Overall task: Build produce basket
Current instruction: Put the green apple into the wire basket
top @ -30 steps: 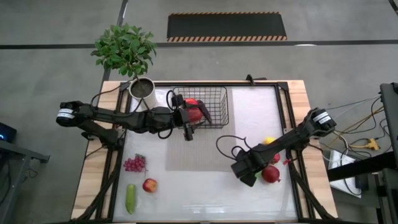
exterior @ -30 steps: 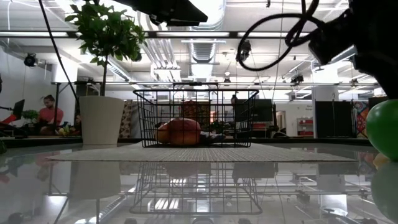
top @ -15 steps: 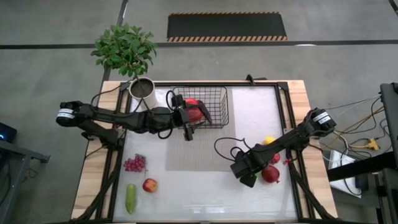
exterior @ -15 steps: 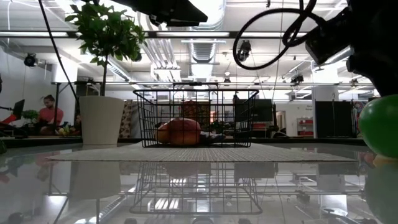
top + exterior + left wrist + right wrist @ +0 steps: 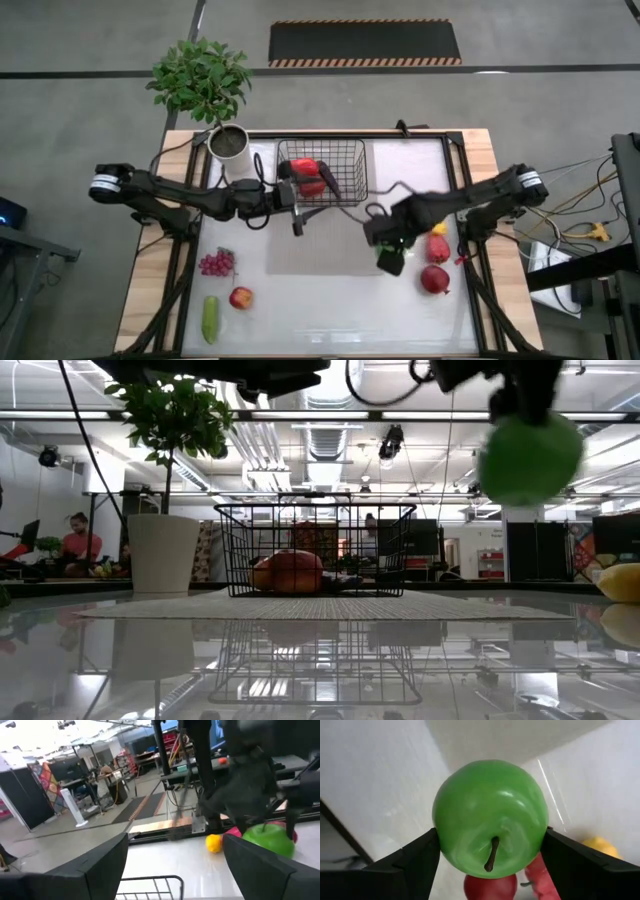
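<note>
From above: right gripper (image 5: 392,252) off to the basket's right, clamped on a green apple (image 5: 388,258) over the bare table (image 5: 330,295). Basket (image 5: 322,172) at the back of the table on a grey mat (image 5: 315,245), red produce (image 5: 308,175) already inside. Left gripper (image 5: 297,203) hanging at the basket's near-left corner, nothing in it; how wide it stands, impossible to tell from here. Grapes (image 5: 215,263), cucumber (image 5: 210,318) and a red apple (image 5: 241,297) waiting front left; a yellow fruit (image 5: 438,228), a red pepper (image 5: 437,247) and another red fruit (image 5: 435,280) on the right. White plant pot (image 5: 229,144) just left of the basket.

At table height: green apple (image 5: 530,458) well up in the air, right of the basket (image 5: 315,550); orange-red produce (image 5: 293,572) sitting on the basket floor.

Left wrist: fingers (image 5: 95,870) spread wide apart, empty, basket rim (image 5: 150,881) between them; across the table, the right gripper pinching the green apple (image 5: 269,839).

Right wrist: green apple (image 5: 490,817) squeezed between both fingers (image 5: 412,862), stem facing the camera, red and yellow produce on the table beneath.
</note>
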